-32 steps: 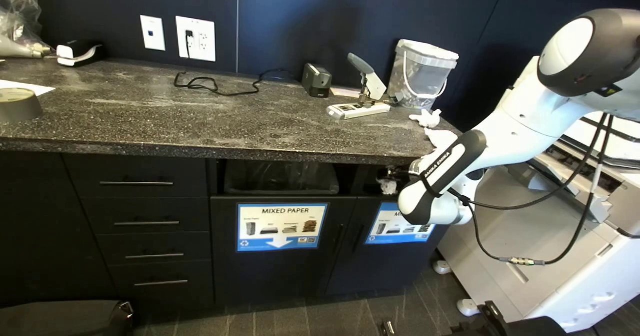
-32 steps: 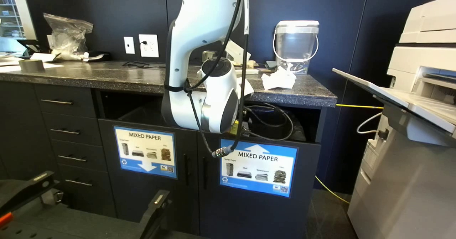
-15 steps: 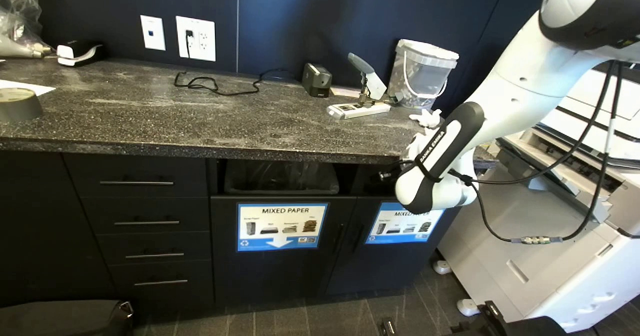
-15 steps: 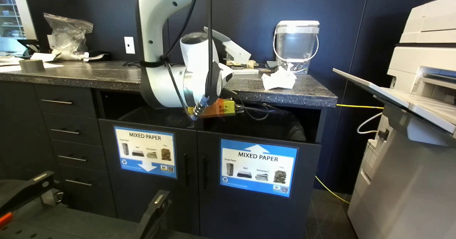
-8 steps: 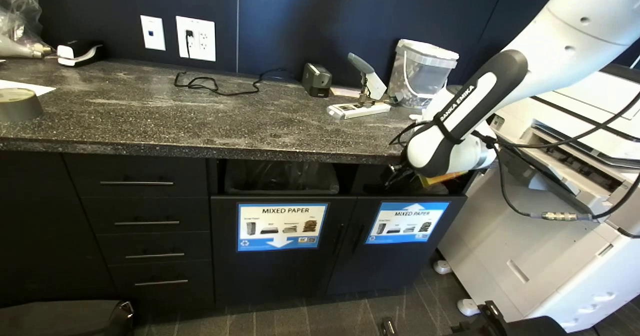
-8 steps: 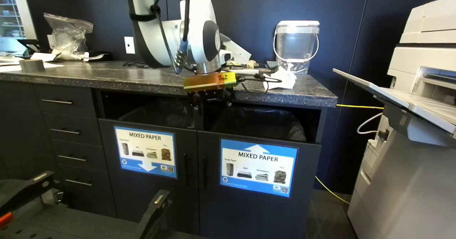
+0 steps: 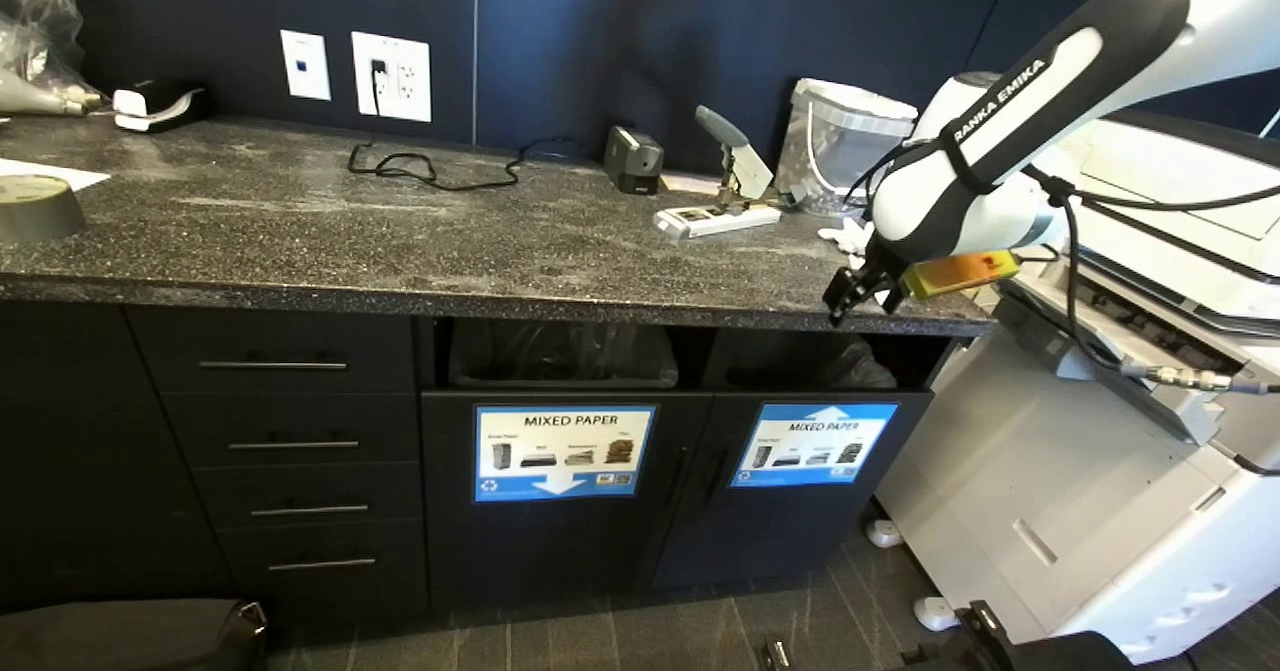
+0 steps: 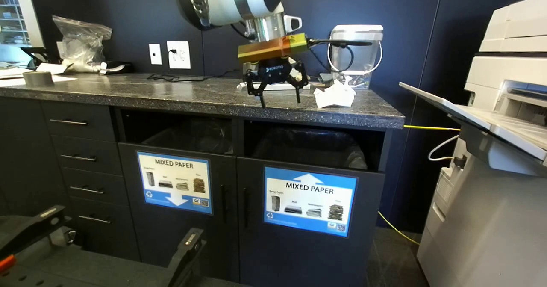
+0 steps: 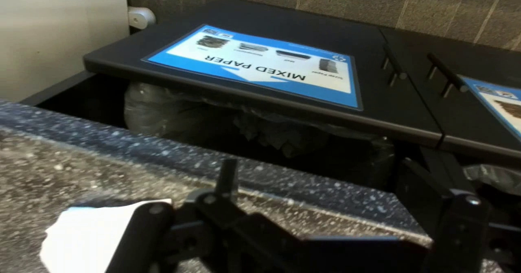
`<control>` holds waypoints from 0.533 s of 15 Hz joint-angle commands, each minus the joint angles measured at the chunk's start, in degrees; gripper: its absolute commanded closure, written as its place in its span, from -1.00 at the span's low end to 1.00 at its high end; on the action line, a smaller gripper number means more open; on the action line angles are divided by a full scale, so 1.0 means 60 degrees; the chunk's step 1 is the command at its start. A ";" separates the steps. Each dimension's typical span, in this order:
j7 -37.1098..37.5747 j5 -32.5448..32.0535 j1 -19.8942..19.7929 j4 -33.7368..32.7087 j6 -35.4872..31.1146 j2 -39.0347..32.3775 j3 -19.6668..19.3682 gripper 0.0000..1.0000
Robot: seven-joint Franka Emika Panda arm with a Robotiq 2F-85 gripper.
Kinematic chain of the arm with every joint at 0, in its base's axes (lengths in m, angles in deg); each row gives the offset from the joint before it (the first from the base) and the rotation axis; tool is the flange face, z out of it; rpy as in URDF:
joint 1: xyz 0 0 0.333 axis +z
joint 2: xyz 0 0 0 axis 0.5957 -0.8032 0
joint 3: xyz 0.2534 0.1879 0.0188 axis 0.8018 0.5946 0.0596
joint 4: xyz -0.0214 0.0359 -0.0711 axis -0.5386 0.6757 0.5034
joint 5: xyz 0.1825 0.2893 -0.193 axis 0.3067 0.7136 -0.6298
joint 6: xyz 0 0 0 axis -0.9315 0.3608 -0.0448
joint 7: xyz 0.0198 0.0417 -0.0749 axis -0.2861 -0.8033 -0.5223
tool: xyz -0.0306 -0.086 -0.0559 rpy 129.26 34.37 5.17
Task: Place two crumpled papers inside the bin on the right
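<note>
White crumpled paper (image 8: 335, 95) lies on the counter's right end. An exterior view shows a wad (image 7: 846, 235) behind a second white piece (image 7: 882, 298), mostly hidden by the gripper. Paper also shows at the wrist view's lower left (image 9: 89, 236). The bin (image 8: 310, 252) is the right cabinet, with a blue-bordered label and an open slot; it also shows in the wrist view (image 9: 325, 119). A dim, crumpled greyish shape (image 9: 285, 136) is inside its slot. My gripper (image 8: 280, 103) is open and empty, pointing down over the counter's front edge, left of the paper.
The counter edge (image 8: 342, 116) overhangs the slot. A stapler (image 7: 725, 213) and lidded clear bucket (image 7: 845, 146) stand behind. The matching bin (image 8: 179, 231) is to the left. A printer (image 8: 483, 184) stands at the right, its tray sticking out toward the counter.
The gripper was in the right bin's slot with a white wad at its fingers. It has since risen out, above the counter edge, and is empty. The counter papers have not moved.
</note>
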 commanded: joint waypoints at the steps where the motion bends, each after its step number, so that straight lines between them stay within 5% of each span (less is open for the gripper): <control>1: 0.0478 -0.0359 0.0196 -0.0491 0.0949 0.0702 -0.0497 -1.00; 8: 0.2700 -0.1812 0.0318 -0.1364 0.0444 0.0728 -0.0985 -1.00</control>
